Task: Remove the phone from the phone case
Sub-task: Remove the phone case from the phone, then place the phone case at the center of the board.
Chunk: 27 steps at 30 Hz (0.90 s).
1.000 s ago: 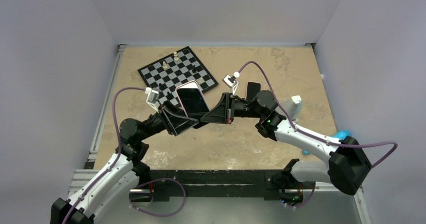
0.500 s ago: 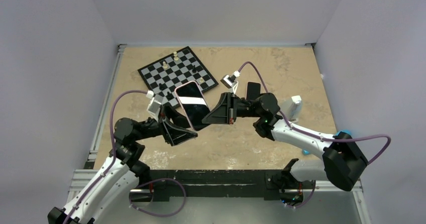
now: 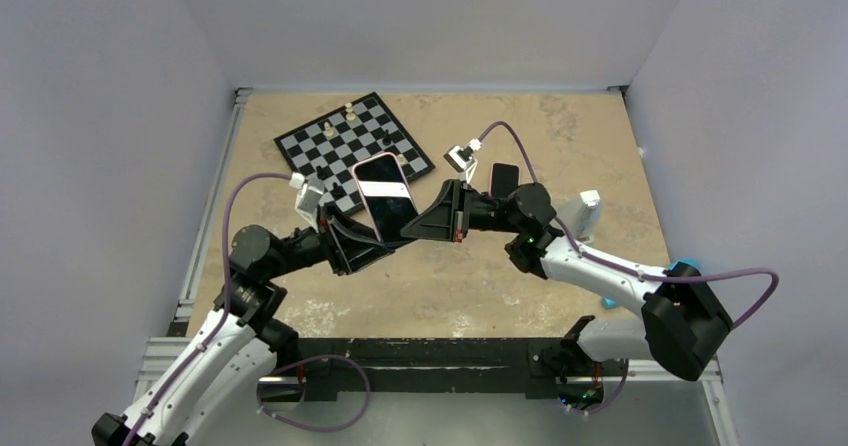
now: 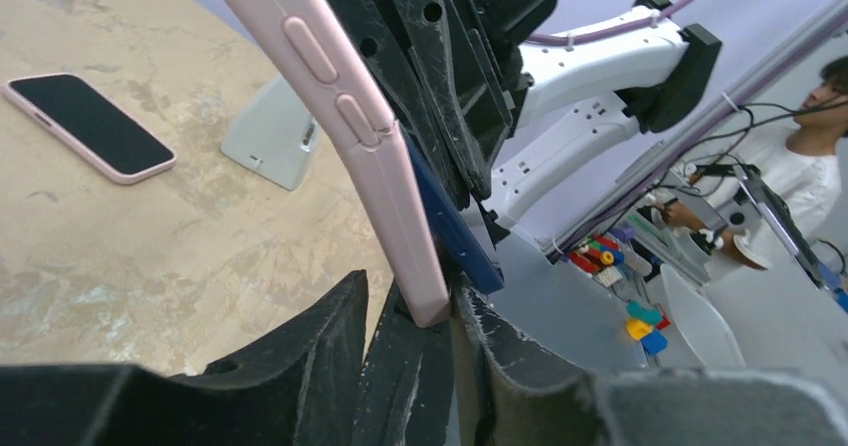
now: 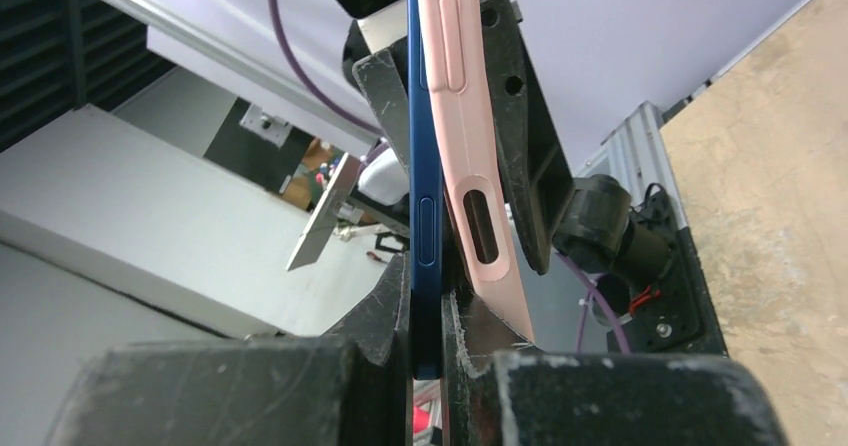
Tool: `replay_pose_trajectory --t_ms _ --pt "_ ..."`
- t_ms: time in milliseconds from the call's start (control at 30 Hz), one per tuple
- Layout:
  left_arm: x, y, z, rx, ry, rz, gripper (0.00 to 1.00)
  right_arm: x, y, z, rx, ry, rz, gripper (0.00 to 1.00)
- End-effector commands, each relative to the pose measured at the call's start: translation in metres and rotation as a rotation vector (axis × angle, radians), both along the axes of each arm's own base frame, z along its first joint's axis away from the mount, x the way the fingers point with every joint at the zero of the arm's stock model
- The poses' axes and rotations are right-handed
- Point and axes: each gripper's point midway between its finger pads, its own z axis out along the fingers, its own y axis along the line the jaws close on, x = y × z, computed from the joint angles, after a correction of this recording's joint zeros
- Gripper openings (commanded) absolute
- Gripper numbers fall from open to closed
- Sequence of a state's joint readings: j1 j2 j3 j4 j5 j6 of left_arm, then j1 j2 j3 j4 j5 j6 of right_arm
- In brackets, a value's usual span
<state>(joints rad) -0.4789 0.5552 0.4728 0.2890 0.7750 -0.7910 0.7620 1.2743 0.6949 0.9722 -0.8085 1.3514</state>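
The phone [image 5: 425, 236] is up in mid-air between both arms, over the table [image 3: 560, 126] and just near the chessboard [image 3: 350, 146], screen tilted up. It has a slim blue body and a glossy black front. The pink case [image 5: 470, 166] gapes off it at the near corner but looks seated further along. The right gripper [image 5: 428, 316] is pinched tight on the bare blue edge only, and the left gripper [image 4: 415, 316] is closing on the case's end. I'd guess that split grip is so each arm can pull its own piece and peel them apart.
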Motion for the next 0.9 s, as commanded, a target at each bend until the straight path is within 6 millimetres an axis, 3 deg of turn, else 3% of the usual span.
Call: replay_pose_trajectory --t_ms 0,400,467,600,700,867 --pt "0.032 0.010 0.015 -0.046 0.058 0.192 0.34 -0.004 0.001 0.013 0.022 -0.095 -0.020 0.00" --pt "0.053 0.020 0.004 -0.068 0.159 0.327 0.00 0.012 0.008 -0.008 -0.085 -0.107 -0.115 0.00" --pt "0.064 0.029 -0.010 -0.046 0.263 0.419 0.00 0.016 0.008 -0.014 -0.117 -0.113 -0.141 0.00" --pt "0.080 0.055 -0.056 0.034 0.492 0.634 0.00 0.022 0.005 -0.032 -0.187 -0.126 -0.196 0.00" --pt "0.086 0.070 -0.076 0.040 0.572 0.747 0.00 0.023 -0.001 -0.045 -0.229 -0.123 -0.224 0.00" --pt "0.093 0.064 -0.092 0.075 0.594 0.739 0.00 0.023 -0.013 -0.063 -0.310 -0.135 -0.275 0.00"
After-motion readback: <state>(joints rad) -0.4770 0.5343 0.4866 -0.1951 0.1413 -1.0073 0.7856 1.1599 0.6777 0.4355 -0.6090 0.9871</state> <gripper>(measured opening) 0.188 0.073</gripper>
